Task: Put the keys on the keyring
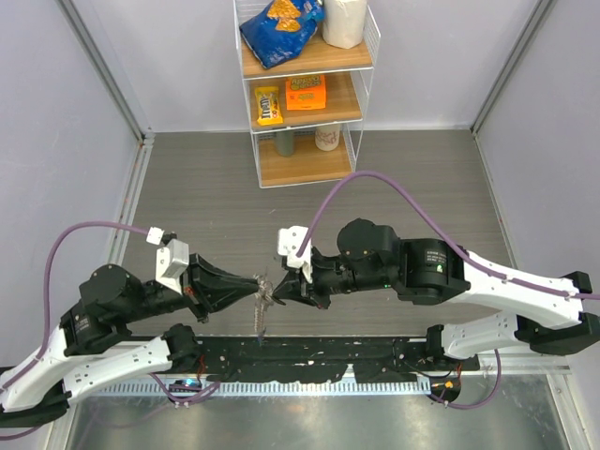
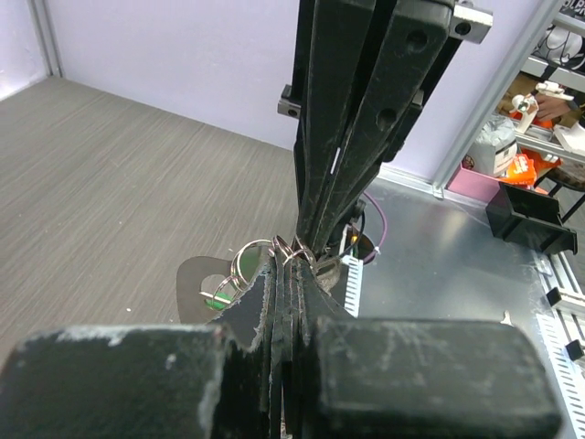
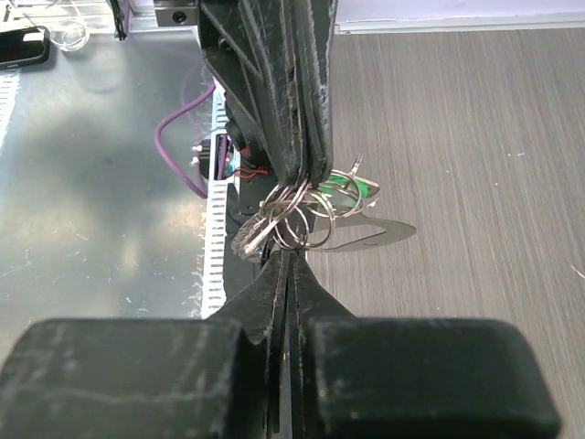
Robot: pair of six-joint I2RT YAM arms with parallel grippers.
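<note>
Seemingly tip to tip, the two grippers meet over the near edge of the table (image 1: 187, 187). The left gripper (image 1: 254, 288) reaches in from 9 o'clock and the right gripper (image 1: 276, 294) from 3 o'clock. The keyring (image 1: 265, 288) is bunched in the small space between them, held clear of the table, and from above it is only a grey tangle.

A thin strand (image 1: 260, 319) hangs from it toward 6 o'clock; what it is cannot be made out.

The left fingers (image 2: 274, 302) are pressed together and pinch the wire loops. The right fingers (image 3: 279, 293) are also pressed together, their tips against the lower edge of the loops. Whether any wire is caught between them is hidden by the fingers themselves.

In the right wrist view several overlapping silvery loops show, and how many there are is hard to count. A green key (image 3: 352, 189) sits at 2 o'clock of the loops, half hidden behind them. A flat metal tab (image 3: 375, 233) juts toward 3 o'clock, and its attachment is hidden. A frayed grey bit at 8 o'clock of the loops is too blurred to name.
</note>
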